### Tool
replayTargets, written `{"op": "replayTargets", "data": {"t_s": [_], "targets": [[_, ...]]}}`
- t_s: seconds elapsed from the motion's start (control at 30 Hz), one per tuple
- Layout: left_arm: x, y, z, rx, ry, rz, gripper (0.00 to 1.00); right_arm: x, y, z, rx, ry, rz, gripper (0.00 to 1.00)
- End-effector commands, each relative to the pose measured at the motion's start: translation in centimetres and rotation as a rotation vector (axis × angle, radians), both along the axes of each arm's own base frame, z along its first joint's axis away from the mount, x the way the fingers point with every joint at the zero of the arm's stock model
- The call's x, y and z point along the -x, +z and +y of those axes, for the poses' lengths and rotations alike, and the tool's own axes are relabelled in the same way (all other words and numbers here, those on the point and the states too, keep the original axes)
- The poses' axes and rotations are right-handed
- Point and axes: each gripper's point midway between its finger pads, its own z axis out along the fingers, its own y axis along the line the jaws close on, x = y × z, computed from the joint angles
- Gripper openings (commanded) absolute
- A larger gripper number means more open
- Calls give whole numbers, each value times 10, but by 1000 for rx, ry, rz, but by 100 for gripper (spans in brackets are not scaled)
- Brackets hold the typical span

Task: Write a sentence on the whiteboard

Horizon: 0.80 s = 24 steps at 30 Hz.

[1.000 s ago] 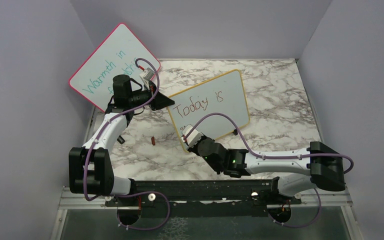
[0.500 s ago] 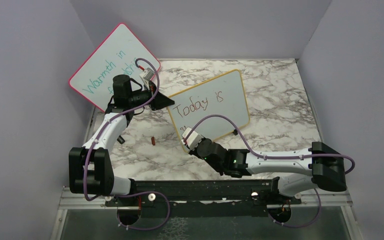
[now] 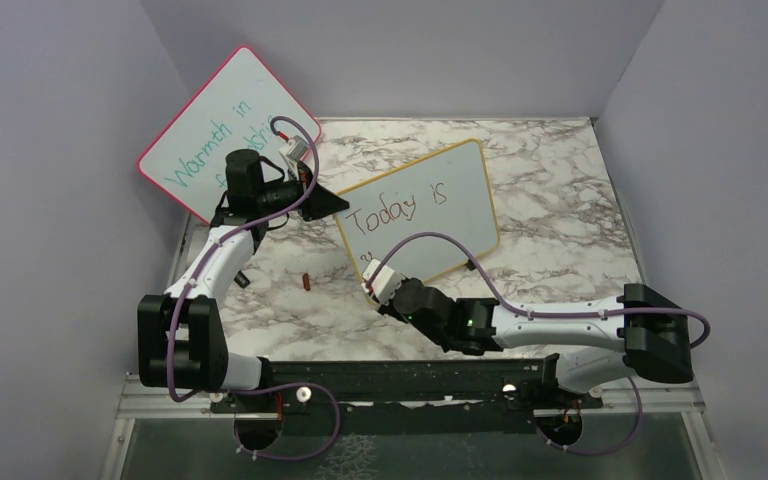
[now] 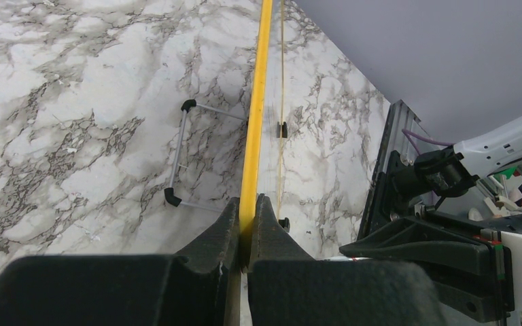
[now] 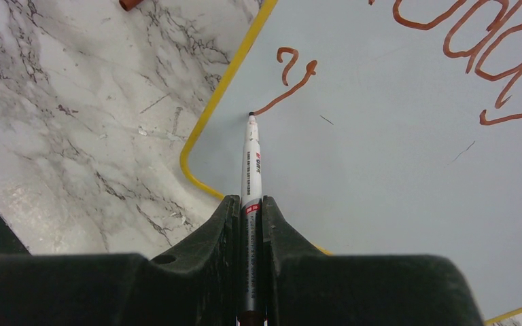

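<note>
Shifted slightly left and toward the arm bases since a second ago, the right gripper (image 5: 248,204) is clamped on a marker (image 5: 251,159). The marker's tip touches the whiteboard (image 5: 394,204) at the end of a red-brown stroke near its lower left corner. The sentence (image 3: 400,205) reads "Today is" on its top line. The left gripper (image 4: 247,207) pinches the whiteboard's yellow top edge. The whiteboard stands tilted on the marble table (image 3: 560,240), right of a pink-framed board (image 3: 222,105).
</note>
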Motion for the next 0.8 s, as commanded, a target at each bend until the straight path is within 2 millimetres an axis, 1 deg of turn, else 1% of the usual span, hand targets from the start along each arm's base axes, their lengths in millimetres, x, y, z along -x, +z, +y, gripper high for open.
{"op": "replayTargets", "data": {"t_s": [0.0, 0.17, 0.37, 0.43, 0.57, 0.63, 0.77], "targets": [[-6, -21, 6, -56, 49, 25, 0, 1, 15, 7, -55, 14, 9, 0], [-7, -20, 6, -56, 50, 24, 0, -7, 35, 4, -142, -48, -23, 0], [-6, -20, 6, -56, 50, 23, 0, -12, 55, -1, -212, -83, -68, 0], [-7, -20, 6, -56, 51, 23, 0, -16, 57, -6, -207, -115, -86, 0], [-6, -20, 6, -56, 50, 23, 0, -24, 53, -15, -181, -185, -101, 0], [-6, -20, 6, -56, 49, 24, 0, -26, 50, -17, -172, -201, -100, 0], [-6, -20, 6, -57, 49, 23, 0, -25, 47, -13, -169, -190, -90, 1]]}}
